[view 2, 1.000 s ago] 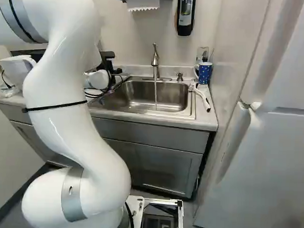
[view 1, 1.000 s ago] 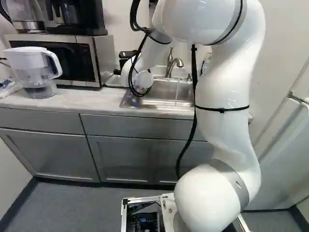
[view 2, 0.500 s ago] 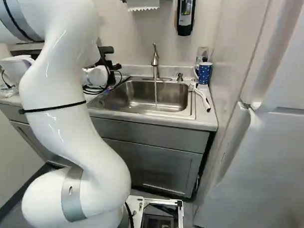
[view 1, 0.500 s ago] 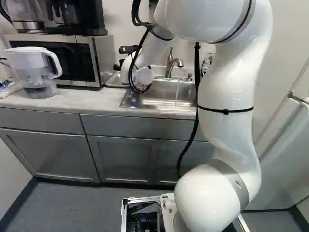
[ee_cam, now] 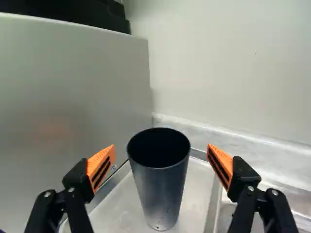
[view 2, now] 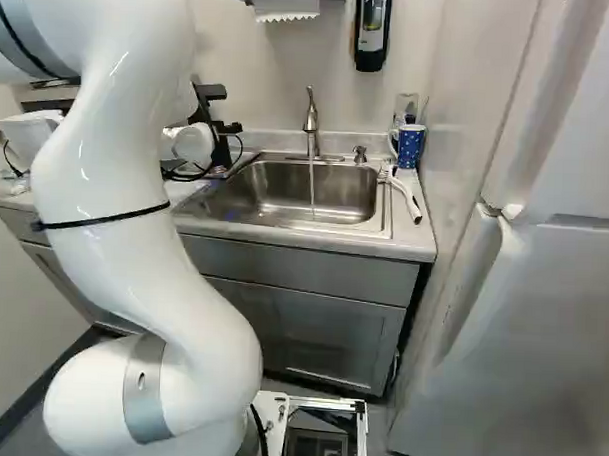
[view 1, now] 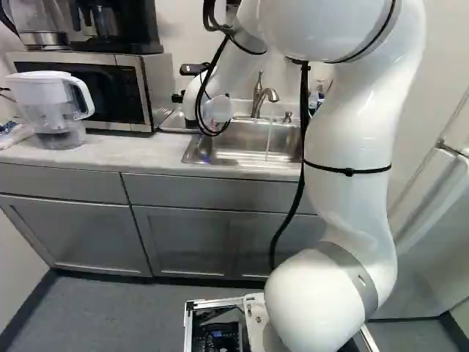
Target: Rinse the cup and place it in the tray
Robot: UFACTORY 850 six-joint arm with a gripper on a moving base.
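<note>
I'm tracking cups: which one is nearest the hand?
The tall dark cup, upright in the tray between the fingers of the open hand; the blue dotted mug stands by the sink.

The pale bench (view 1: 124,154) bears a packet (view 1: 10,133) at the left, a pitcher (view 1: 53,110) beside it and a microwave (view 1: 133,92) on the far side. Rightward come the tray (ee_cam: 116,208), then the inset sink (view 2: 336,184) with its tap (view 2: 310,126) at the far edge; right of it, a white tool (view 2: 402,189) near, a blue mug (view 2: 410,148) far.
</note>
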